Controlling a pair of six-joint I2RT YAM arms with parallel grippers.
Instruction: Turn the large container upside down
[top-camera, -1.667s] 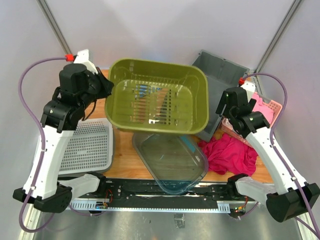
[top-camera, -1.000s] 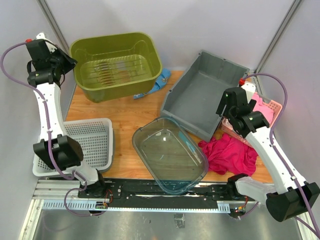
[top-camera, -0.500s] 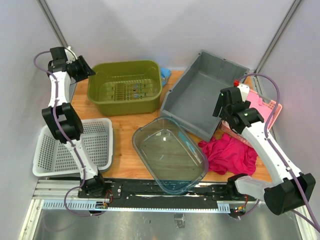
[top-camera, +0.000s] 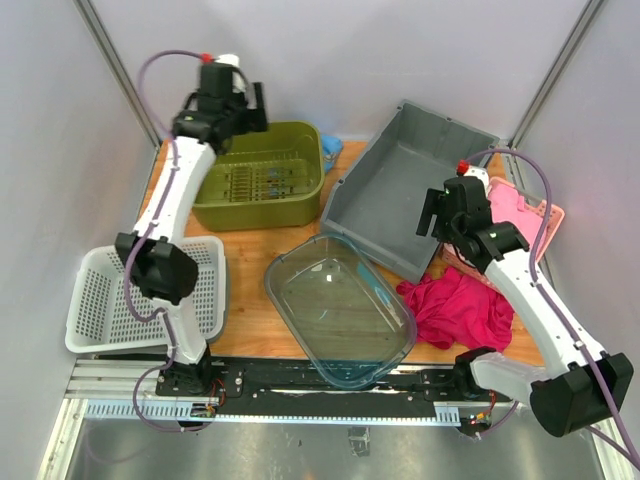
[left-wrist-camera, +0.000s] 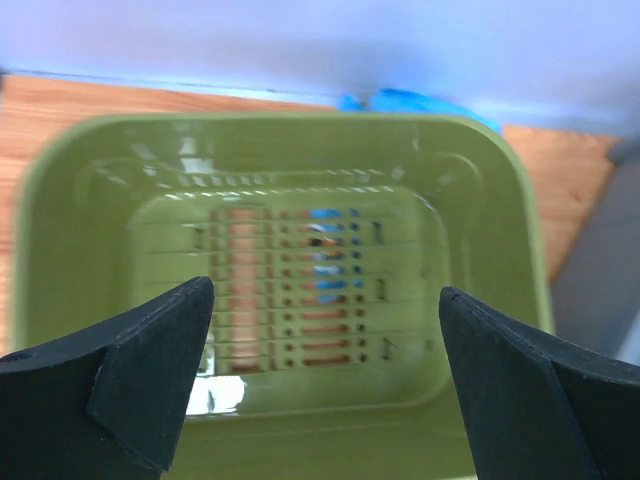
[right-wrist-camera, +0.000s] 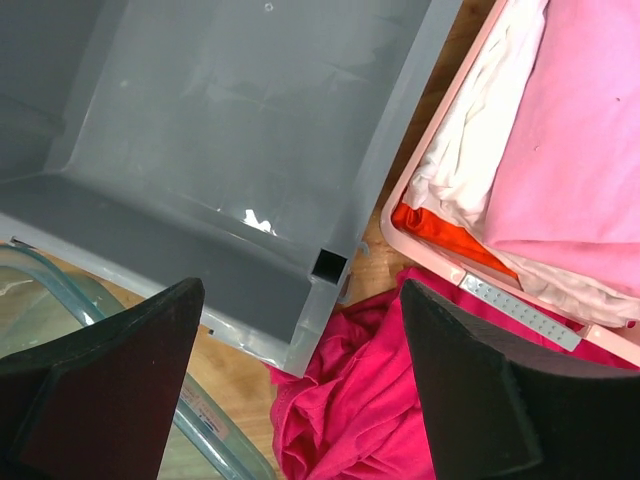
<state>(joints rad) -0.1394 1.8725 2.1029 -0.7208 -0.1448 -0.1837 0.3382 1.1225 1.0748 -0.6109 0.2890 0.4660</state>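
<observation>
Left claw (left-wrist-camera: 325, 295) above olive container (left-wrist-camera: 300, 445)

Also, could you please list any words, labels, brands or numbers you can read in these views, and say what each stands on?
No text can be read in any view.
Pale strip on the rim of the pink basket: only blurred marks, too small to read.
Green container, grey bin and clear tub: no print visible.
</observation>
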